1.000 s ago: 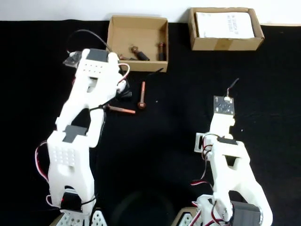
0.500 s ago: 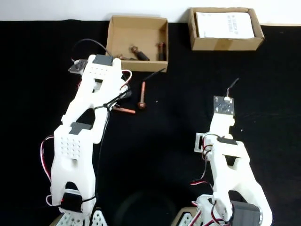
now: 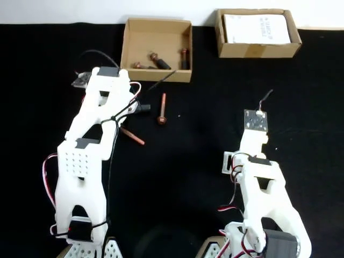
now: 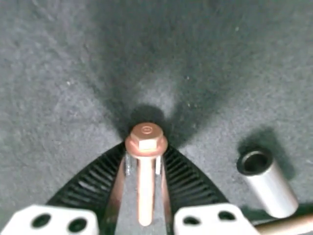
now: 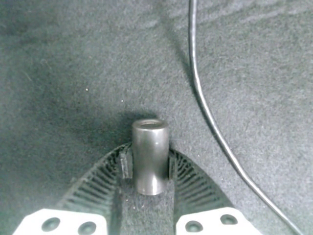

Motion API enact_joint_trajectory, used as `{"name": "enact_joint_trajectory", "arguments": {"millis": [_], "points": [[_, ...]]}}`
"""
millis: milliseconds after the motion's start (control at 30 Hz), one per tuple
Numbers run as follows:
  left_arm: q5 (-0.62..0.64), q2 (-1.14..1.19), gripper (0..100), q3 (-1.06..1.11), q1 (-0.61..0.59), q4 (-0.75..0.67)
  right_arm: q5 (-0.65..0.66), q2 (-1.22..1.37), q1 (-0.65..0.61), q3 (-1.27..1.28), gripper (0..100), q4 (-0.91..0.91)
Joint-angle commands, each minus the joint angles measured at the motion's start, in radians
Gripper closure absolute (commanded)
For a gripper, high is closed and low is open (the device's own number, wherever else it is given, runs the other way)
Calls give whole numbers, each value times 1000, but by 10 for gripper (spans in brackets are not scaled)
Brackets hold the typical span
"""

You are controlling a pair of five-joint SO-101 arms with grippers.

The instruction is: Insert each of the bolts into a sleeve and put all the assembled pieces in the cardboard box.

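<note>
About to grip a copper-coloured hex-head metal bolt (image 4: 146, 144) by the shaft, head outward above the black cloth table (image 3: 204, 161): left gripper (image 4: 144, 164), part open round it. Short silver metal sleeve (image 4: 266, 183) lying loose just beside. Pinching a dark grey cylindrical metal sleeve (image 5: 150, 156), open end outward: right gripper (image 5: 149, 164), closed on it, at 4 o'clock of the table. Changes over the last second: far end of left arm (image 3: 102, 118) shifted slightly toward 7 o'clock; copper bolt (image 3: 133, 136) between its fingers swung from near level to a slant; right arm (image 3: 263, 183) unmoved. Brown open cardboard box (image 3: 157, 75) at 12 o'clock of the left arm, assembled pieces (image 3: 161, 61) inside. Judgement: sleeve in hand, bolt about to be gripped, mating apparently next, boxing afterwards.
</note>
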Motion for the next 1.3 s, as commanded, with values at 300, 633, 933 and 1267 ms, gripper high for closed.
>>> {"name": "enact_joint_trajectory", "arguments": {"millis": [300,633,933,1267], "points": [[-161,16,937,-7,-33,48,-5,-12,-1,2,992,-25],[-781,8,995,-12,-33,55,-3,-19,-10,-1,992,-25],[-1137,-74,992,-223,-28,245,-3,-395,-194,-24,992,84],[-1303,-831,992,53,28,242,-11,-1118,-450,-139,992,377]]}}
